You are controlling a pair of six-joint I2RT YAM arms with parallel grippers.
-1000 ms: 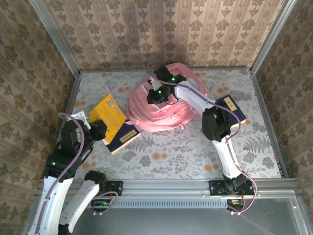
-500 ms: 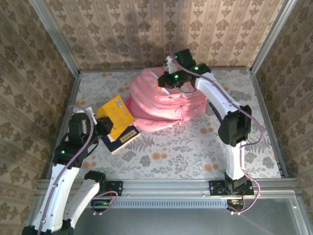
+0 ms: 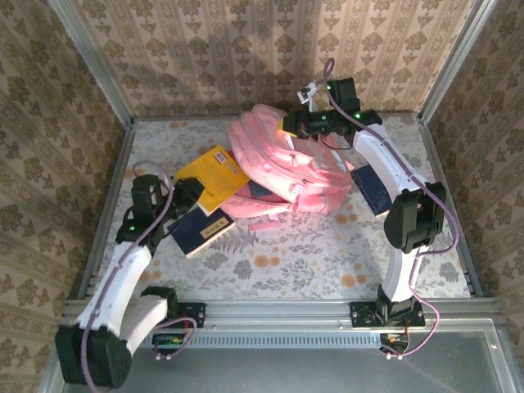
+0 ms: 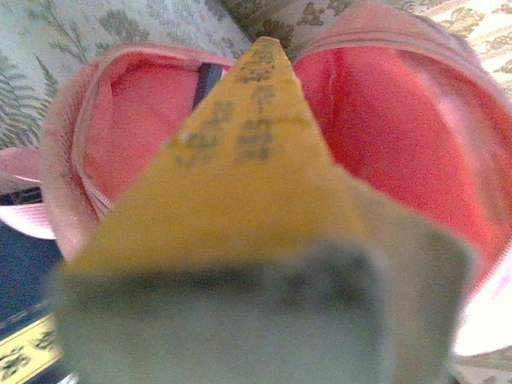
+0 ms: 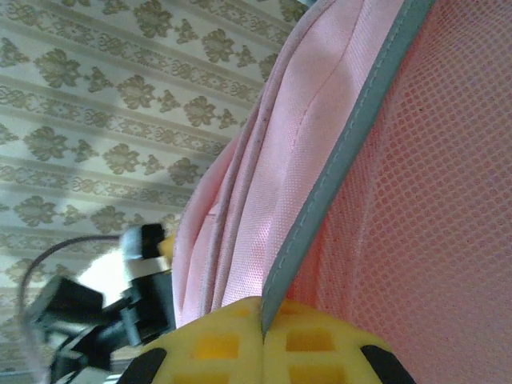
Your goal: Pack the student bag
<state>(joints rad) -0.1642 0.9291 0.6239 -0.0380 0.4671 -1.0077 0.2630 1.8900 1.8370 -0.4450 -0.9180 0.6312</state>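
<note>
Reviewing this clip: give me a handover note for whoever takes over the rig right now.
Left pincer: shut on the yellow book, its front end at the open mouth of the student bag.
Right pincer: shut on the bag's upper rim, holding it open.
Done: bag open, book lined up.
Left: push the yellow book in; dark blue books lie on the table either side of the bag.
</note>
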